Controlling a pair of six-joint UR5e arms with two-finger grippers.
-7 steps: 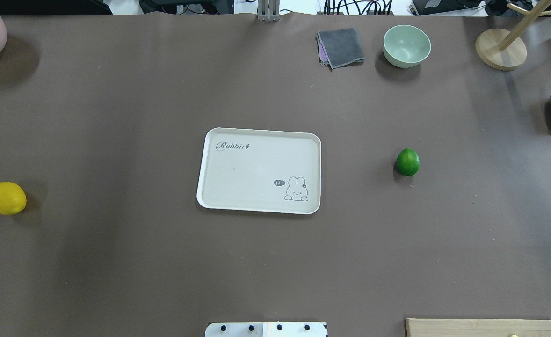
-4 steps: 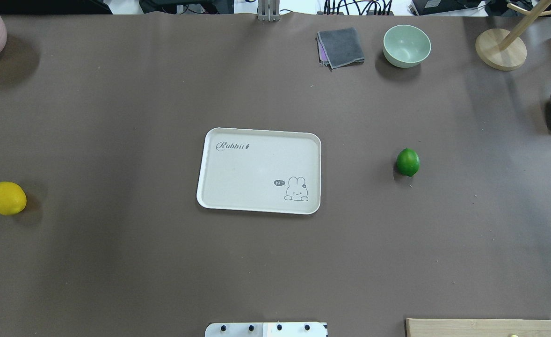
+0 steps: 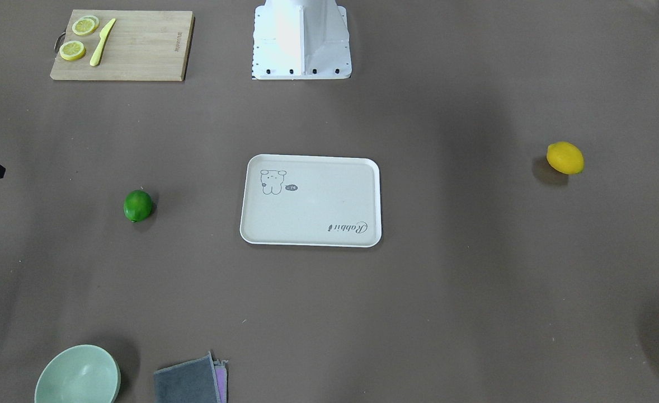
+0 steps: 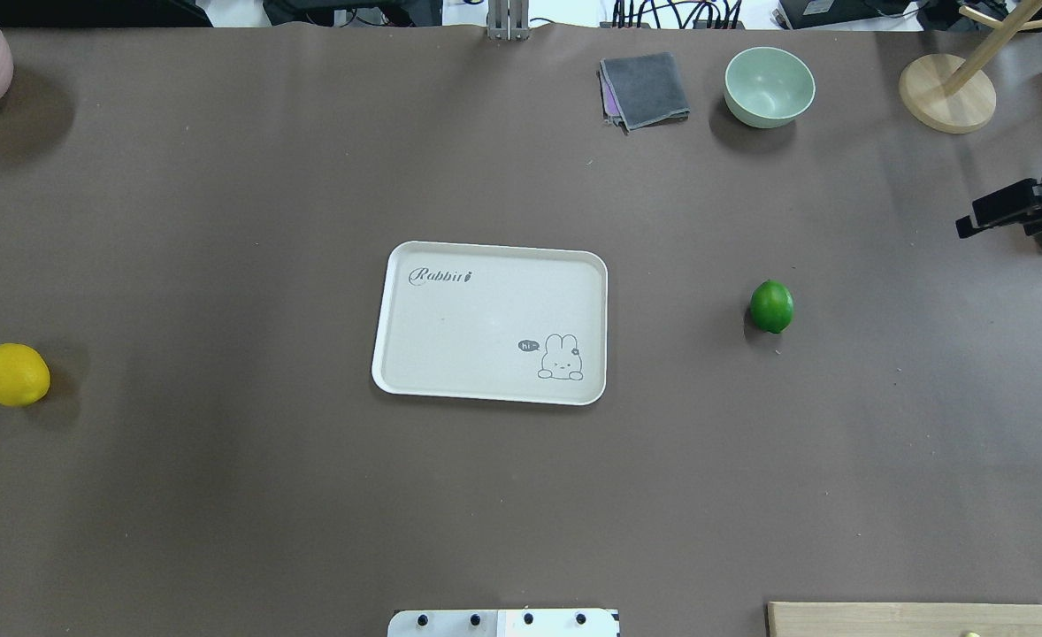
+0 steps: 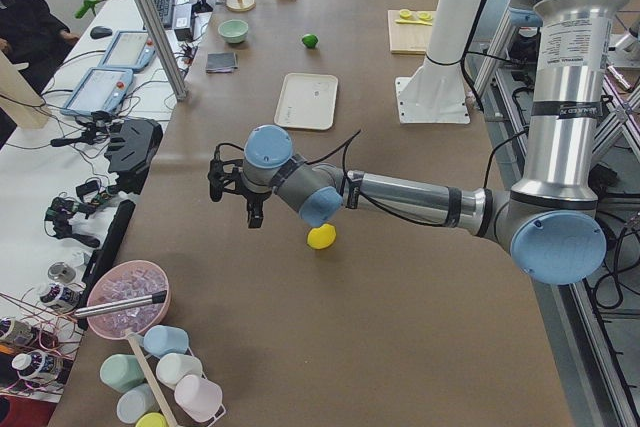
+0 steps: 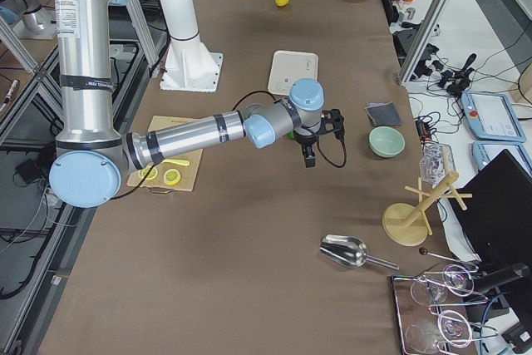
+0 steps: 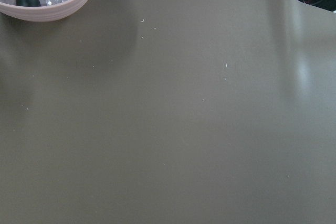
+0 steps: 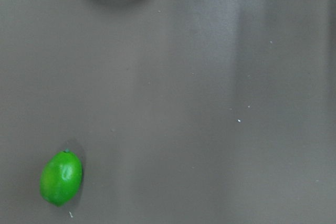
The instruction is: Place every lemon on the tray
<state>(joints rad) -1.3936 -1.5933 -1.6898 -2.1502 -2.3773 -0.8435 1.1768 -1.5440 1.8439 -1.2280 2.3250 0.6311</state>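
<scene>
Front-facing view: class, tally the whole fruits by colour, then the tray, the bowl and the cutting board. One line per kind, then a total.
Yellow lemon: 1
Green lemon: 1
Tray: 1
Bowl: 1
Cutting board: 1
Total: 5

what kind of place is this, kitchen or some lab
Probably a robotics lab, not a kitchen: a robot arm reaches over the brown table, and teach pendants lie on the side bench.
</scene>
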